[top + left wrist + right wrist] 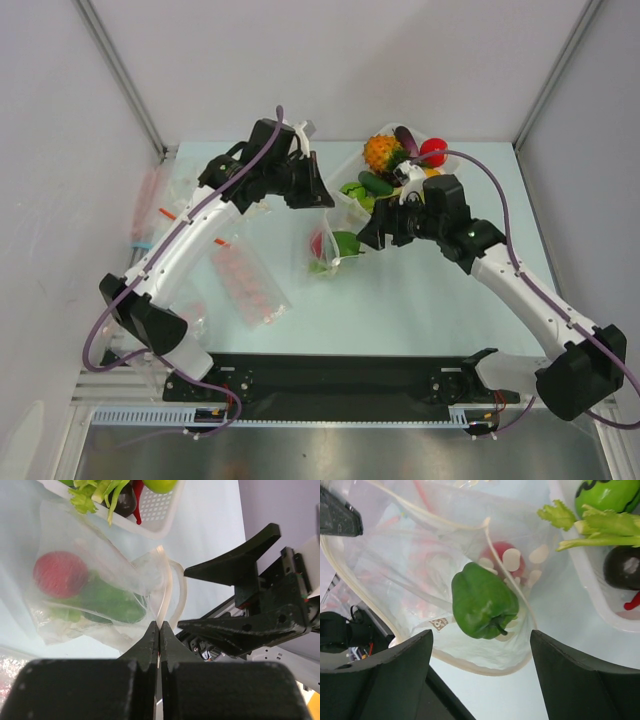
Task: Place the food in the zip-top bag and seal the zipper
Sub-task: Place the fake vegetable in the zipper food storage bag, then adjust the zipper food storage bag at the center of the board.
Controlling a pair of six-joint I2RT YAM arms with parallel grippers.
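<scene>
Clamped shut, the black left gripper [159, 630] pinches the rim of the clear crinkly zip-top bag [100, 555] at the middle of the tabletop [430, 300]; the right gripper [480, 640] hangs wide open, empty, above. A glossy green toy pepper [482, 600] and round red piece [60, 572] lie inside, more food [380, 152] waits in the white perforated tray [155, 510] by the far edge, and the clear press-seal zipper [350, 587] gapes unsealed.

We see two arms, the left arm [190, 240] and right arm [520, 285], built of white tubes with black joint housings. A purple cable [279, 120] trails along each. The left gripper [159, 630] and right gripper [481, 640] have matte black, wedge-shaped fingers
</scene>
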